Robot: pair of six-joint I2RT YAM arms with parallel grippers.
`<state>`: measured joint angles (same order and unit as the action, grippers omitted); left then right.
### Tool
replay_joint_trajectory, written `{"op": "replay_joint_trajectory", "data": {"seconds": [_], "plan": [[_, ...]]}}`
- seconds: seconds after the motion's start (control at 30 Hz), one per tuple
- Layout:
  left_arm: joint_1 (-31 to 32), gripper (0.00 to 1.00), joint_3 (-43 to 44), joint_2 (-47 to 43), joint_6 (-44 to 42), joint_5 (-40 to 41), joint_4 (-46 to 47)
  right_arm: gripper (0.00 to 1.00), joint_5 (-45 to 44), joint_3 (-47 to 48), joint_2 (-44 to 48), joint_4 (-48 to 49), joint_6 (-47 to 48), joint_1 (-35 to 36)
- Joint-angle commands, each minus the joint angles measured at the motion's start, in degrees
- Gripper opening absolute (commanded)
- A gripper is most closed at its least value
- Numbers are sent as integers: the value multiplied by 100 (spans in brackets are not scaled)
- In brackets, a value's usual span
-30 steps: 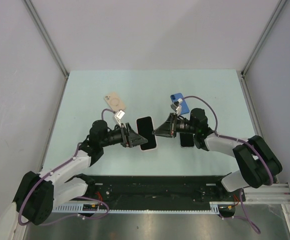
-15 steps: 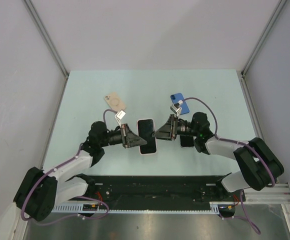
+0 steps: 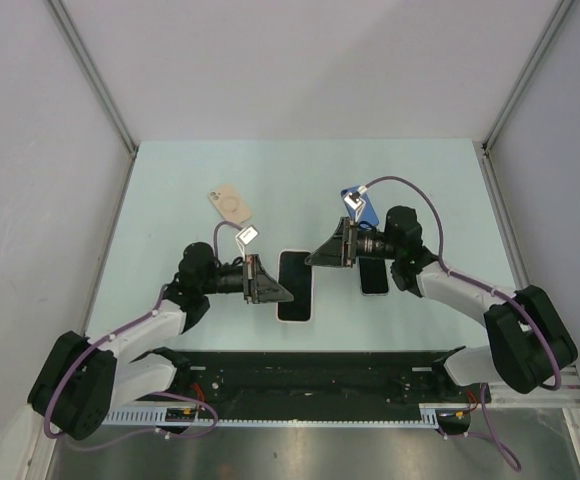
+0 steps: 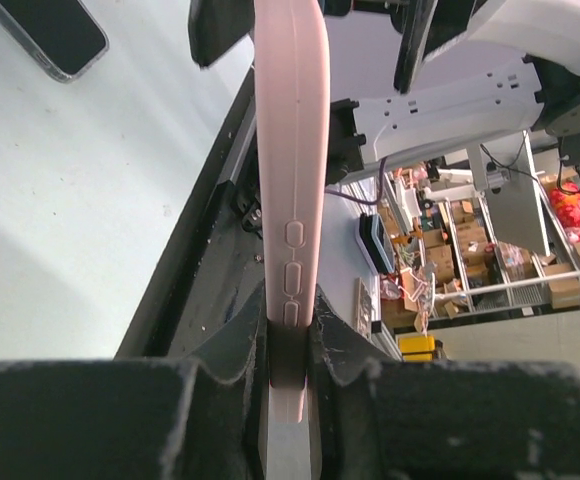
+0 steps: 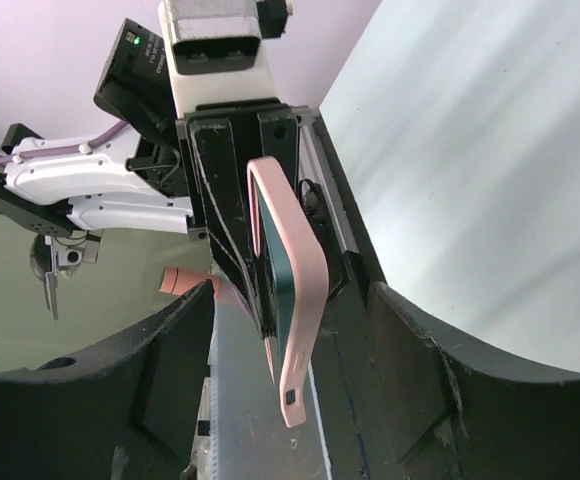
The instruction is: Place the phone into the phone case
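Observation:
The phone sits screen-up inside a pink phone case (image 3: 295, 285), held well above the table between the two arms. My left gripper (image 3: 268, 283) is shut on the case's left long edge. In the left wrist view the pink case (image 4: 292, 150) runs edge-on up from the pinched jaws of that gripper (image 4: 290, 335). My right gripper (image 3: 320, 252) stands open, up and to the right of the case. In the right wrist view the case (image 5: 295, 300) with its dark phone hangs between the spread fingers of the gripper (image 5: 290, 400), touching neither.
A second dark-screened phone (image 3: 374, 276) lies flat under the right arm, also showing in the left wrist view as a phone (image 4: 55, 35). A blue case (image 3: 363, 208) and a beige case (image 3: 231, 204) lie further back. The black base rail (image 3: 310, 372) runs along the near edge.
The left gripper has shut on the pink case. The right gripper has opened and let go. The cased phone has moved slightly toward the near edge and lies flatter.

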<state>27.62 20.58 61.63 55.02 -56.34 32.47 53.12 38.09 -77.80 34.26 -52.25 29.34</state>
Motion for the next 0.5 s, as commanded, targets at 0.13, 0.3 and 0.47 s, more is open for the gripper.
{"op": "replay_joint_trajectory", "data": {"seconds": [0.13, 0.3, 0.47], "plan": [[16, 0, 227, 60, -281, -343, -2, 53, 286, 489, -350, 124, 128, -43], [-2, 0, 701, 218, -1290, 192, -1829, 26, 295, 516, -315, 160, 110, -25], [-55, 0, 939, 569, -1617, 649, -2770, 0, 295, 647, -227, 20, 153, 54]]}}
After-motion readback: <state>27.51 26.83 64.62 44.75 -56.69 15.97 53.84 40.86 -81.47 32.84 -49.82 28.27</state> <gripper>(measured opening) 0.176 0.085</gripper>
